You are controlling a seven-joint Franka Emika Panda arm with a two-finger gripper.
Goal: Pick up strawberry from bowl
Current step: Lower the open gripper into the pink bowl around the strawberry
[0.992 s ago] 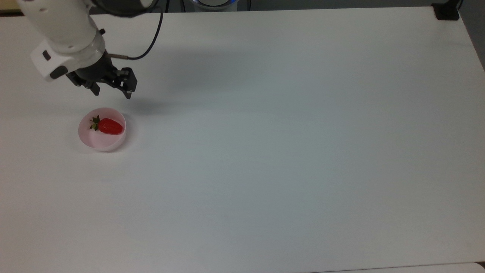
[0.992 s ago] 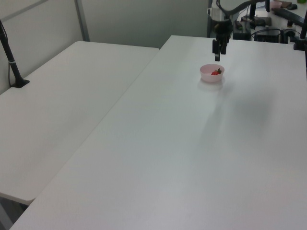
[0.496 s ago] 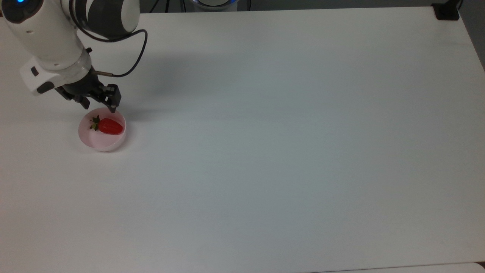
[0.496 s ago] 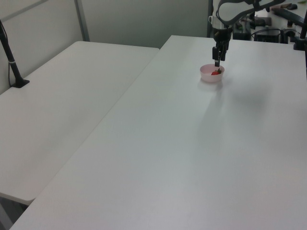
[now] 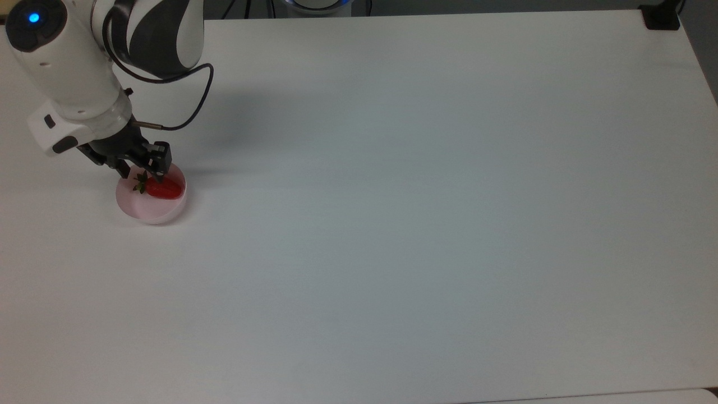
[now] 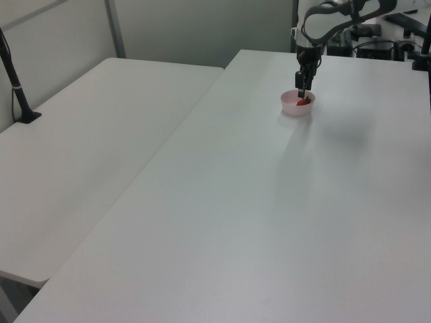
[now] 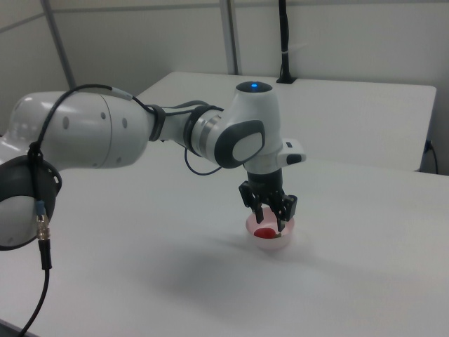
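Gripper (image 7: 269, 216) spread, fingertips lowered into the bowl (image 5: 147, 210), straddling the strawberry (image 5: 166, 189); no writing is legible.

I see a glossy red strawberry (image 5: 164, 188) lying in a smooth pale pink plastic bowl (image 5: 147, 210) on a matt white desk (image 5: 426, 213). My arm's glossy white plastic shell (image 7: 91, 133) catches the light; the gripper (image 5: 143, 173) has matt black fingers (image 5: 159, 166).
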